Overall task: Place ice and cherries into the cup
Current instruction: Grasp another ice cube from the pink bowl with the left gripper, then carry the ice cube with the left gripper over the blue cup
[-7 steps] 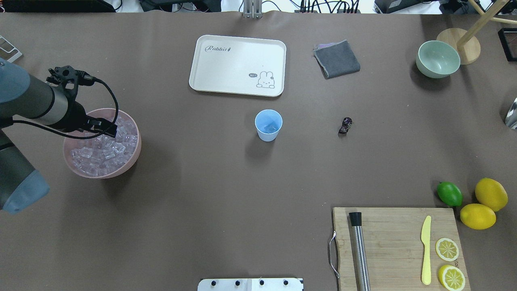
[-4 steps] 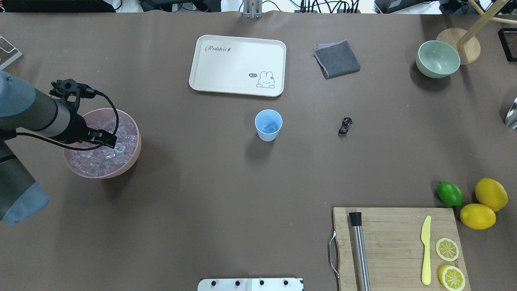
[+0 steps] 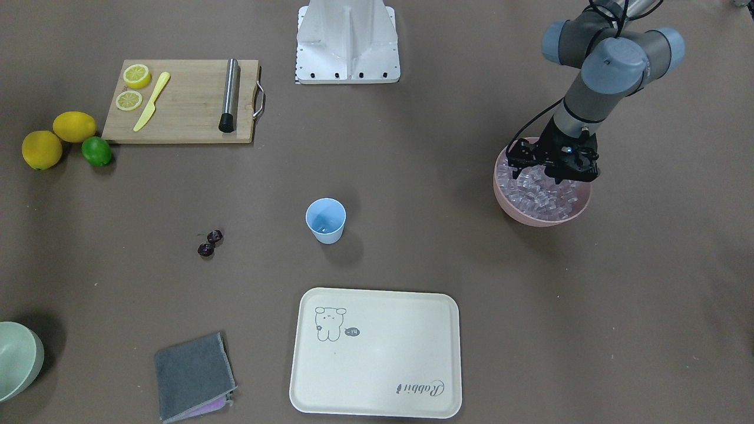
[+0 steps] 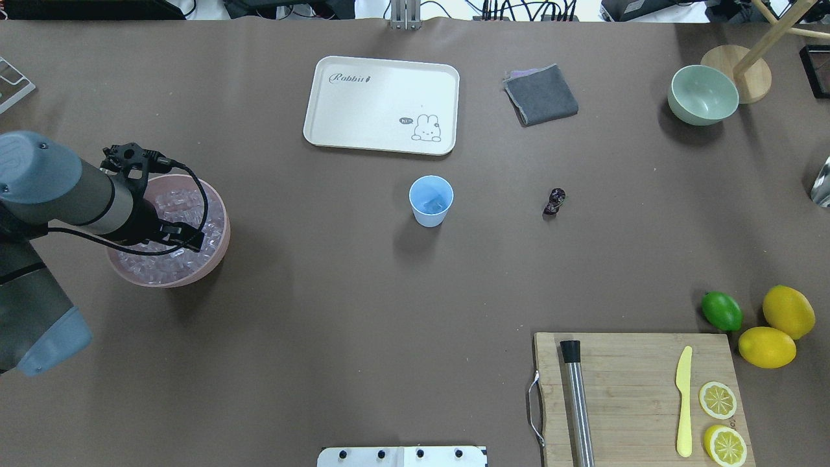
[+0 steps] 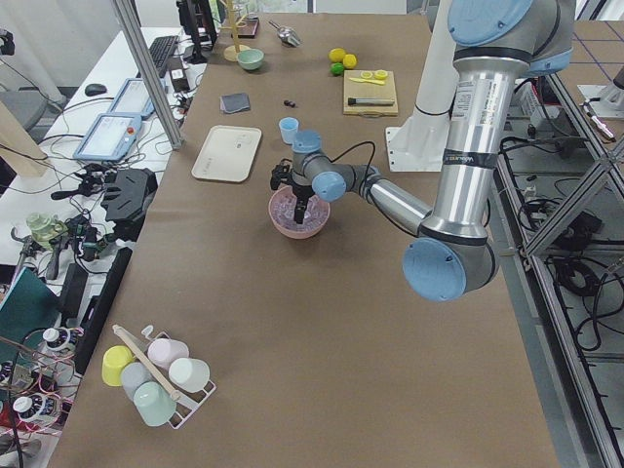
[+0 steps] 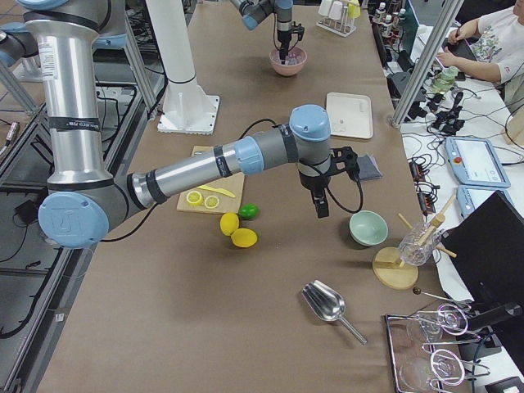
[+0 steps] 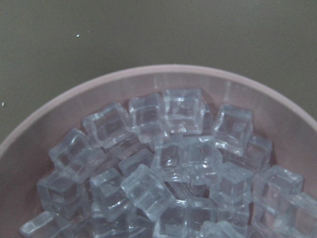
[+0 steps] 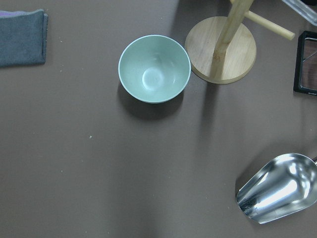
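Left gripper (image 3: pixel 554 169), front-facing view: down among the ice (image 3: pixel 530 194) in the pink bowl (image 3: pixel 542 219) on the right; I cannot tell how far open it is. Overhead: cup (image 4: pixel 431 201), mid-table, seemingly holds one cube; cherries (image 4: pixel 555 201) lie apart, not yet in. More ice, then cherries, are left to do.

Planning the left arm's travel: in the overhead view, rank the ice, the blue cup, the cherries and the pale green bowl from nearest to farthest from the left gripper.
From the left gripper:
1. ice, directly at it, in the pink bowl at far left.
2. cup, table centre.
3. cherries, right of the cup.
4. pale green bowl, far right, at the back.
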Robot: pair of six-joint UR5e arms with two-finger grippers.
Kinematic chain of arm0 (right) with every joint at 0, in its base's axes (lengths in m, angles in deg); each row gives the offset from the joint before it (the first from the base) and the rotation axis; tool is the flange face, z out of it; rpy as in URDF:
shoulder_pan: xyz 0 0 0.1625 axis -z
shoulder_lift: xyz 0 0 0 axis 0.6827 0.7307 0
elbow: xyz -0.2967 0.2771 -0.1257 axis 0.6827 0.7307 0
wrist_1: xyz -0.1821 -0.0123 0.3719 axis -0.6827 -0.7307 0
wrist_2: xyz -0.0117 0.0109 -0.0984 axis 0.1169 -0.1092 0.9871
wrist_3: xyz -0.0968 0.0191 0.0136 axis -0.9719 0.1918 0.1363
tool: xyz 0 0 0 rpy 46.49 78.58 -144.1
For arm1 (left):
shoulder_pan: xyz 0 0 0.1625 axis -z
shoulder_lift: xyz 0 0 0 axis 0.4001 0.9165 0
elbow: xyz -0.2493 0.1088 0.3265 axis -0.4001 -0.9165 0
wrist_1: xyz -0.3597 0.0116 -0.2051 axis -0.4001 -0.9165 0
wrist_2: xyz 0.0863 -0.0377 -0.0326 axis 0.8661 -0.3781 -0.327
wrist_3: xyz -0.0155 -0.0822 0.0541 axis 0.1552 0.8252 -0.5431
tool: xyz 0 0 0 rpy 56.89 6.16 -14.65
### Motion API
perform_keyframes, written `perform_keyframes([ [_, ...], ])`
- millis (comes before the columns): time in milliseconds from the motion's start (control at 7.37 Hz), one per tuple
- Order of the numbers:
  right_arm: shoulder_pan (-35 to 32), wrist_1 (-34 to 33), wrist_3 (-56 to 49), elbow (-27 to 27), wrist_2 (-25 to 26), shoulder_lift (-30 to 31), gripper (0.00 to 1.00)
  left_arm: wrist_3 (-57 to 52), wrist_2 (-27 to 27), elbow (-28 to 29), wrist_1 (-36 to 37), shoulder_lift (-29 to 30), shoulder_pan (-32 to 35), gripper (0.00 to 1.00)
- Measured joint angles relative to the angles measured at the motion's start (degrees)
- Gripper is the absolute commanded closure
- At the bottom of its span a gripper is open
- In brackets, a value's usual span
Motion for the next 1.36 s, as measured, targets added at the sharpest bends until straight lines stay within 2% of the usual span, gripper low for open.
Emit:
perform_keyframes([
  [136, -0.01, 0.00, 0.00, -0.03, 0.00, 0.15, 0.00, 0.14, 0.07, 0.04, 0.02, 0.11, -0.02, 0.42],
  [271, -0.05, 0.00, 0.00, -0.05, 0.00, 0.38, 0.00, 0.22, 0.07, 0.01, 0.03, 0.30, -0.10, 0.53],
  [678, -0.07, 0.00, 0.00, -0.11, 0.00, 0.67, 0.00, 0.37, 0.11, 0.01, 0.03, 0.84, -0.63, 0.55],
  [950, -0.07, 0.04, 0.02, -0.20, 0.00, 0.76, 0.00, 0.46, 0.05, -0.39, 0.06, 0.94, -0.90, 0.72],
  [1221, -0.09, 0.01, 0.08, -1.05, 0.00, 1.47, 0.00, 0.41, -0.13, -2.08, 0.29, 0.95, -0.69, 0.99],
  [1357, -0.09, 0.00, 0.08, -1.43, 0.02, 1.80, 0.00, 0.20, -0.39, -2.74, 0.51, 1.11, -0.42, 1.00],
])
